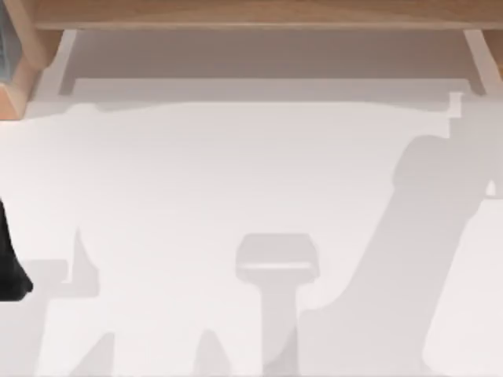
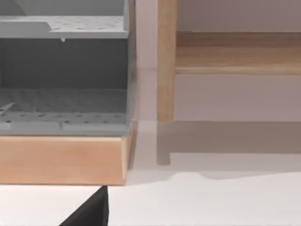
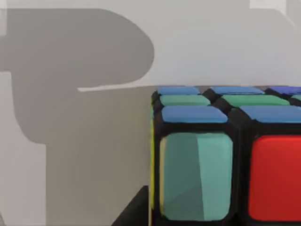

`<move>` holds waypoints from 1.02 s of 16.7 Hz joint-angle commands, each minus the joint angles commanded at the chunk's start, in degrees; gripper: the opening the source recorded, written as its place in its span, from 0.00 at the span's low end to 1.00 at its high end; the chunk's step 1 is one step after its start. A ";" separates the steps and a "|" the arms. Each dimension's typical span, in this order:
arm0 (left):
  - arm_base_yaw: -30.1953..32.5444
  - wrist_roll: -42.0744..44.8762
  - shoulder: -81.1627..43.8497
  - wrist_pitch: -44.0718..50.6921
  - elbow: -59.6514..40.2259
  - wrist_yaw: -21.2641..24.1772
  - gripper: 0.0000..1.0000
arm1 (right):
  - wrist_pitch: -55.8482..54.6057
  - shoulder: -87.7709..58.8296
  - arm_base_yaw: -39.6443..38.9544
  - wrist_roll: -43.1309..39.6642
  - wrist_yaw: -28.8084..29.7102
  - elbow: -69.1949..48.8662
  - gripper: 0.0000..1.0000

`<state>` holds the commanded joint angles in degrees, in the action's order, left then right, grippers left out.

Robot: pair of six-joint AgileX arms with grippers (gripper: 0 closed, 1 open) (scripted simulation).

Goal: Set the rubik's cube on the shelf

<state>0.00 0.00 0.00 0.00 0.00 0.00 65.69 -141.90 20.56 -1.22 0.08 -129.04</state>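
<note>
The white desk spreads across the top view, crossed by the grey shadows of the arms. Along its far edge runs the shelf, a long light-brown wooden board on wooden upright supports, with a wooden side panel showing in the left wrist view. Beside that panel stands a grey perforated rack on a wooden base.

The left arm shows as a dark shape at the desk's left edge and looks parked; whether its gripper is open or closed I cannot tell.

The rubik's cube sits very close under the right wrist camera, with blue and green tiles on its upper face and teal and red tiles on the face toward the lens, above the white desk surface. Whether it rests on the desk or is lifted I cannot tell, nor how wide the right gripper stands or whether it has hold of the cube.

By my judgement, the step in hand is the grasp or early carry. The next move calls for bringing the cube up over the board's front edge and setting it down flat there.
</note>
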 joint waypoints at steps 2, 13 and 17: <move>0.00 0.00 0.00 0.00 0.00 0.00 1.00 | 0.00 0.00 0.00 0.00 0.00 0.00 0.32; 0.00 0.00 0.00 0.00 0.00 0.00 1.00 | 0.00 0.00 0.00 0.00 0.00 0.00 0.00; 0.00 0.00 0.00 0.00 0.00 0.00 1.00 | 0.36 0.25 0.25 -0.69 -0.02 0.01 0.00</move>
<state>0.00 0.00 0.00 0.00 0.00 0.00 66.05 -141.66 20.81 -1.91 0.05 -129.03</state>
